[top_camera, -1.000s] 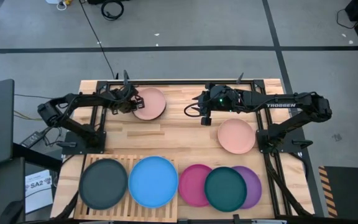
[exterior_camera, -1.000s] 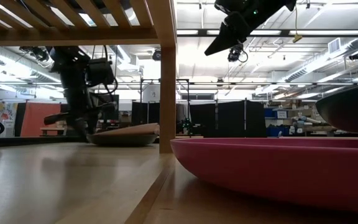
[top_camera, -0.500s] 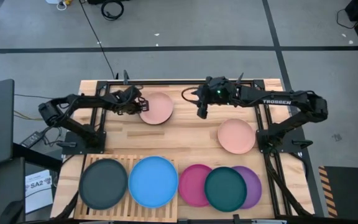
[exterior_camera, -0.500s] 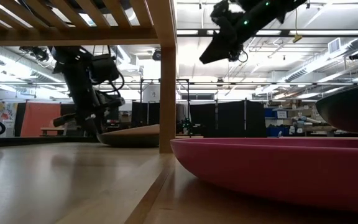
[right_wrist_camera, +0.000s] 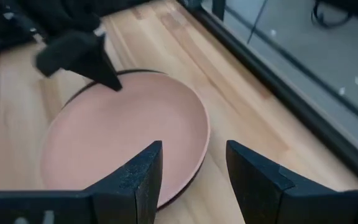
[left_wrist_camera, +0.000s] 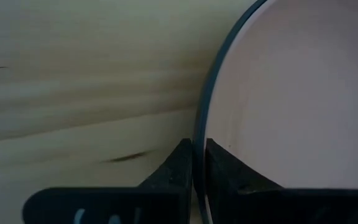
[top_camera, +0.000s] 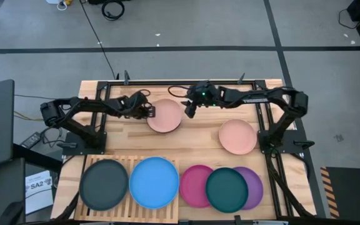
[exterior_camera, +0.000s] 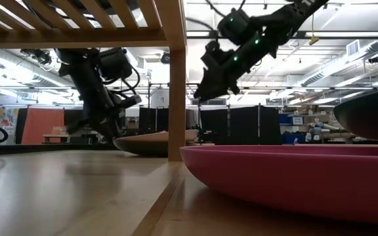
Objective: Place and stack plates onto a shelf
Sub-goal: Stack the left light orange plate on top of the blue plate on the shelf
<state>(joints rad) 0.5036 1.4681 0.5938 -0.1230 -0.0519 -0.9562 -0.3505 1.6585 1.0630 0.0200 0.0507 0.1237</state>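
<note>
- While the left tool point(top_camera: 147, 111) clamps the rim of a salmon plate point(top_camera: 165, 115) near the middle of the desk's far edge, its two fingers point(left_wrist_camera: 180, 167) sit shut on either side of that rim, one over the bare wood and one over the plate's pink inside.
- Seen from table height, that salmon plate point(exterior_camera: 151, 142) lies low on the desk point(top_camera: 192, 140), its nearer end hidden behind a post of the shelf.
- Over the same plate's opposite rim hangs the right tool point(top_camera: 186, 111), clear of the desk; its fingers point(right_wrist_camera: 140, 177) stand apart with nothing between them, and the plate point(right_wrist_camera: 126, 134) shows through the gap.
- A second salmon plate point(top_camera: 237, 136) lies flat by itself near the desk's right edge, well apart from both tools.
- At the near left corner of the desk stands the shelf point(top_camera: 130, 209), a rack of thin light slats. It carries two plates side by side: a black plate point(top_camera: 104, 184) at its left end and a blue plate point(top_camera: 154, 182) at its right end, which runs a little past the slats.
- Along the near edge, to the right of the shelf, three plates lie overlapped on the bare desk: a magenta plate point(top_camera: 194, 185), a teal plate point(top_camera: 227, 189) on top in the middle, and a purple plate point(top_camera: 254, 186) showing from under the teal one.
- None of these three touches the shelf's slats.
</note>
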